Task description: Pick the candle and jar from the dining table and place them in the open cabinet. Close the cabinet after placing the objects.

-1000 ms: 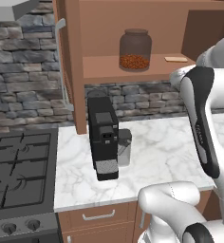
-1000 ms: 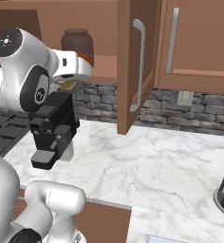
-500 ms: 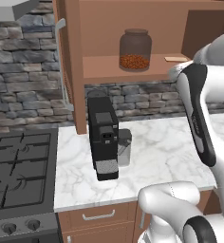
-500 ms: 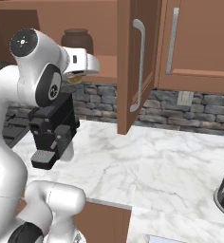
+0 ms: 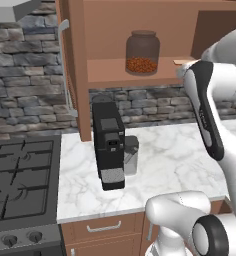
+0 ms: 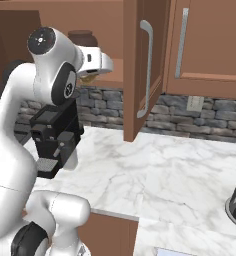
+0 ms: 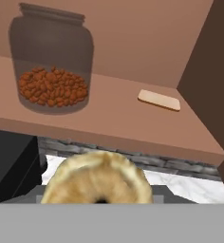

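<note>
The candle (image 7: 96, 178) is a squat tan-gold ring with a dark hollow in its middle and a mottled, lumpy surface. It sits right at the claw (image 6: 91, 76), low in the hand view, and from the right base a tan-gold bit shows under the white hand. The fingertips are covered by it, so I cannot tell for sure whether the claw is clenched on it.

Ahead of the claw and up to its left in the hand view, the jar (image 7: 51, 64) stands upright on the shelf of the open cabinet (image 5: 130, 75): clear glass, wide-lidded, reddish-brown granules heaped in its lower part. On the same shelf, ahead and to the right, lies a flat tan slab (image 7: 159, 99).

Below the claw a black coffee machine (image 5: 109, 145) stands on the marble counter (image 5: 165, 160).
</note>
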Motion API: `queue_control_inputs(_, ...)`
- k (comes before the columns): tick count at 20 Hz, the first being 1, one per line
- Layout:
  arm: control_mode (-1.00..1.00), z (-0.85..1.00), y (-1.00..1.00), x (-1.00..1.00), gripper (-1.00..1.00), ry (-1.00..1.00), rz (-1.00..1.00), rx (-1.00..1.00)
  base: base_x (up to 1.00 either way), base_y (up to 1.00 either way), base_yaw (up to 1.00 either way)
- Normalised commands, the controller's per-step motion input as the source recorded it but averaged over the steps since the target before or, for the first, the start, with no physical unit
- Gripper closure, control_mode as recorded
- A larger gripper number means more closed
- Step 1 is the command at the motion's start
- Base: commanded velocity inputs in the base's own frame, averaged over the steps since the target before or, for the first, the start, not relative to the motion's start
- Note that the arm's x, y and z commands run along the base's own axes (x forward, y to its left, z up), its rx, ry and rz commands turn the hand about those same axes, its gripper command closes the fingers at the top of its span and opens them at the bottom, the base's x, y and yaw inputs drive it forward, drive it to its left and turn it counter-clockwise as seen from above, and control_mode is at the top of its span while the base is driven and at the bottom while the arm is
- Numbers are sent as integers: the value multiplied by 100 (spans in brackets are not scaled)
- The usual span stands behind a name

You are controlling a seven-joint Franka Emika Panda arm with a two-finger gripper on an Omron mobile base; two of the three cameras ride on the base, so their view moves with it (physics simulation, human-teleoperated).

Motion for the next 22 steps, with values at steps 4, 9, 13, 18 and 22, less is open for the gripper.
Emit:
queue_control_inputs(4,-100,0,-5,30,100,0,0,0,0,0,0)
queue_control_inputs(9,-100,0,-1,31,100,0,0,0,0,0,0)
queue_control_inputs(13,-100,0,0,33,100,0,0,0,0,0,0)
queue_control_inputs(18,-100,0,0,33,100,0,0,0,0,0,0)
queue_control_inputs(22,-100,0,-1,31,100,0,0,0,0,0,0)
